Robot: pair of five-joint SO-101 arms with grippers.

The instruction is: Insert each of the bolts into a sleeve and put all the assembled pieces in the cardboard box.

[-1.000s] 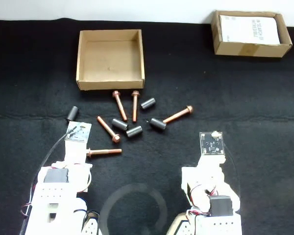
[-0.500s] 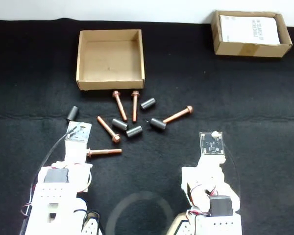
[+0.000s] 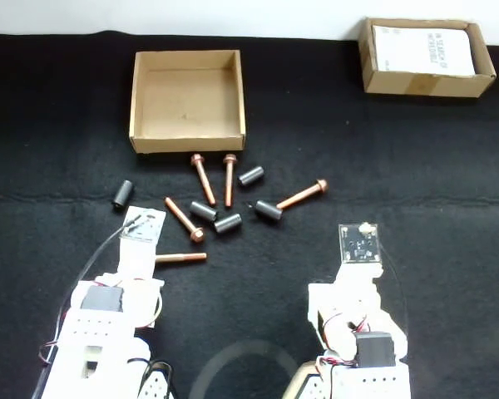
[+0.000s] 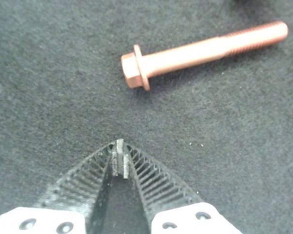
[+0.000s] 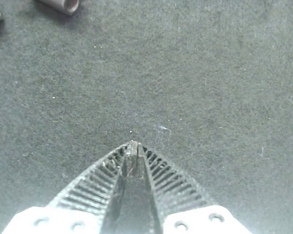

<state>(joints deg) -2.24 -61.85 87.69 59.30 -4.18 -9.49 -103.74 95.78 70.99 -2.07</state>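
Observation:
Several copper bolts lie on the black mat in front of the open cardboard box (image 3: 187,100), among them one (image 3: 202,178) near the box and one (image 3: 301,195) further right. Several dark sleeves lie among them, such as one (image 3: 228,223) in the middle and one (image 3: 122,193) off to the left. My left gripper (image 4: 119,157) is shut and empty, with its tip just short of the head of a lone bolt (image 4: 200,51), the nearest bolt (image 3: 180,258) beside the left arm (image 3: 141,226). My right gripper (image 5: 133,151) is shut over bare mat, with a sleeve (image 5: 63,4) far ahead of it.
A second cardboard box (image 3: 424,56) holding a white sheet stands at the back right. The right arm (image 3: 359,243) sits low at the front right. Bare mat lies between the two arms and to the right of the parts.
The left arm has shifted slightly to the right, toward the nearest bolt. The right arm, bolts and sleeves have not moved.

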